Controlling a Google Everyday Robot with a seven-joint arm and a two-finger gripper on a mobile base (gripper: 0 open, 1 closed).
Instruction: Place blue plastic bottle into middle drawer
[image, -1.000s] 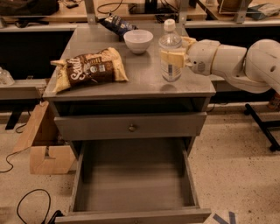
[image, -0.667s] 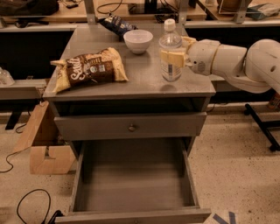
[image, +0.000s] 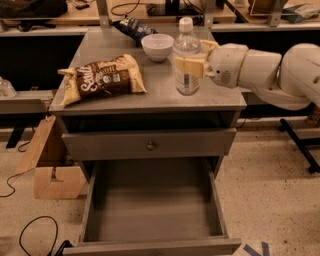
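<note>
The blue plastic bottle (image: 187, 47), clear with a white cap and a pale label, stands upright at the right of the grey cabinet top (image: 150, 92). My gripper (image: 192, 62) reaches in from the right and is shut on the bottle's middle, with one tan finger (image: 186, 66) across its front. The bottle's base is at, or barely above, the cabinet top. The middle drawer (image: 155, 215) is pulled wide open below, a deep grey box with a bare floor.
A brown chip bag (image: 102, 77) lies on the left of the top. A white bowl (image: 157, 46) and a dark snack bag (image: 131, 26) sit behind. A shut drawer front with a round knob (image: 150, 146) is above the open drawer. A cardboard box (image: 47, 165) stands on the floor at left.
The bottle and my gripper have shifted a little to the left on the cabinet top. The drawer and the other objects have not moved.
</note>
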